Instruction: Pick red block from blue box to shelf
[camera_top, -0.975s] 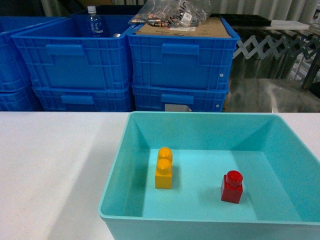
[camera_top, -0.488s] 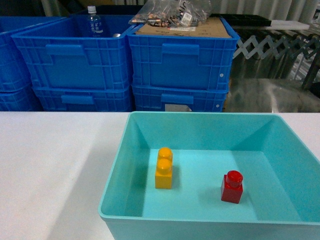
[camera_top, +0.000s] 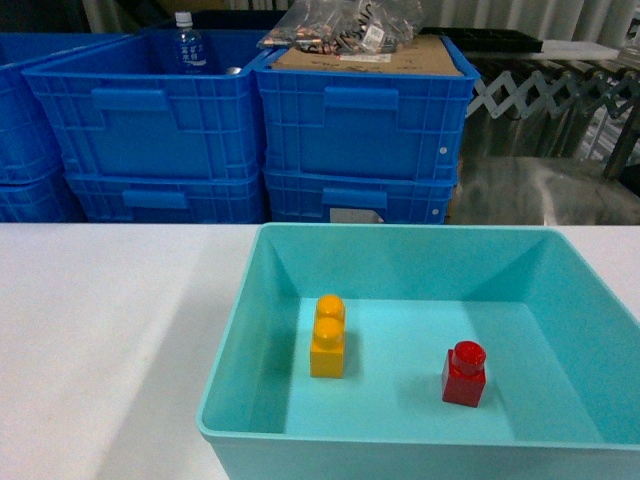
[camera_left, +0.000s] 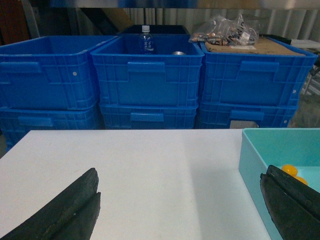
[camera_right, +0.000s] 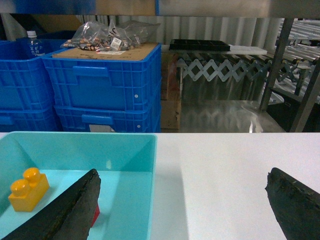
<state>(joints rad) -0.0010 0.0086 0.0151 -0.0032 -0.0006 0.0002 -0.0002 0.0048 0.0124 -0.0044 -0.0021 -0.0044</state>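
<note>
No legible text; water bottle (camera_top: 186, 45) label too blurred.

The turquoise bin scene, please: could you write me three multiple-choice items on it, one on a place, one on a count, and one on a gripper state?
1. Where does the red block stand?
A. On the white table
B. On the floor of the blue box, right of the orange-yellow brick
C. In a dark blue crate

2. How many toy bricks are in the blue box?
A. One
B. Two
C. Four

3. How does the right gripper stand?
A. Open, holding nothing
B. Shut on the red block
C. Shut on the bin's rim

Answers:
1. B, since the head view shows it on the bin floor, apart from the orange-yellow brick.
2. B, as only a red and an orange-yellow one show.
3. A, because the right wrist view shows its fingers spread wide with only bin and table between them.
</note>
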